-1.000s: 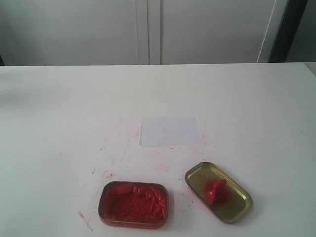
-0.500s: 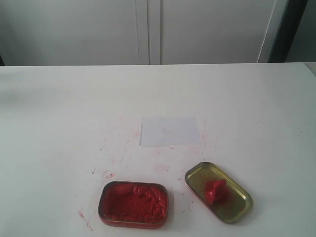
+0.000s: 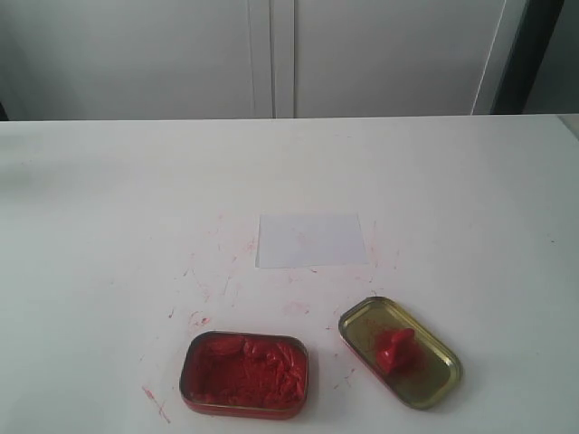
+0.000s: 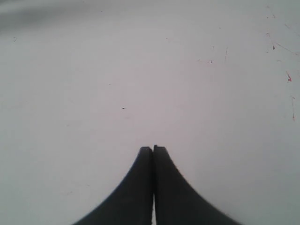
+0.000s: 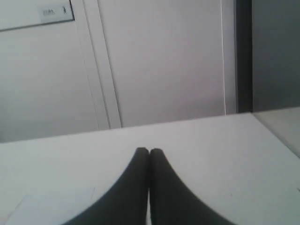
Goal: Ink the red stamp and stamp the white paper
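The red stamp [image 3: 395,348] lies inside the gold rectangular tin lid [image 3: 434,380] near the front right of the table. The white paper [image 3: 310,240] lies flat mid-table, behind both tins, with faint red marks. A red tin of lumpy red paste [image 3: 245,372] stands open at the front. Neither arm shows in the exterior view. My left gripper [image 4: 153,149] is shut with nothing in it, over bare white tabletop. My right gripper [image 5: 149,151] is shut and empty too, above the table and facing the cabinet doors.
Red ink smears and scratches [image 3: 204,289] mark the white tabletop [image 3: 109,226] around the paper and tins. White cabinet doors [image 3: 271,54] stand behind the table's far edge. A dark vertical strip [image 3: 525,54] is at the back right.
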Robot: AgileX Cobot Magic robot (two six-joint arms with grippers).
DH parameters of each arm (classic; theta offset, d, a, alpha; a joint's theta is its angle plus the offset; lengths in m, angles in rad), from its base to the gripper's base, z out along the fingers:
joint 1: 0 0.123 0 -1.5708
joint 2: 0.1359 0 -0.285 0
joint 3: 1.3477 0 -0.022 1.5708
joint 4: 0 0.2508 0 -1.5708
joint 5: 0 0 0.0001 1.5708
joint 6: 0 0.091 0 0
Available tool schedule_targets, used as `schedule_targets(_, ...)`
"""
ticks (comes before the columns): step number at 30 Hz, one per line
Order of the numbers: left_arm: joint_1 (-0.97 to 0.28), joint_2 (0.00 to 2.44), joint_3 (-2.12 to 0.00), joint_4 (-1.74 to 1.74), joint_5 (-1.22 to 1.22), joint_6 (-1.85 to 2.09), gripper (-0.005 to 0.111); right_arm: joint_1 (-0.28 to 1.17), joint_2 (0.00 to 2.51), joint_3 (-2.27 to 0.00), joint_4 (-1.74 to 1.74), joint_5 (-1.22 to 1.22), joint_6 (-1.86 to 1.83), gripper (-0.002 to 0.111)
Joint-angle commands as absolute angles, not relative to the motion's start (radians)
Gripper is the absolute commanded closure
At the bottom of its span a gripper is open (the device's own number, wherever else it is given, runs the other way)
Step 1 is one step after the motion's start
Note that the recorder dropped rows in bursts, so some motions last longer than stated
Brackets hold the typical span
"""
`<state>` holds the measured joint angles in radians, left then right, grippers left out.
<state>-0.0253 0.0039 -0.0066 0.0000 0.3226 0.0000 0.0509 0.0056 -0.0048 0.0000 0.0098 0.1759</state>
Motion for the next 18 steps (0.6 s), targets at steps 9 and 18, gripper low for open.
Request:
schedule_targets(9, -0.023, 0.0, 0.0, -0.006, 0.33, 0.0, 0.107, 0.05, 0.0, 0.0, 0.0, -0.147, 0.198, 0.108)
schedule_targets(18, -0.023, 0.0, 0.0, -0.006, 0.33, 0.0, 0.107, 0.05, 0.0, 0.0, 0.0, -0.166, 0.196, 0.108)
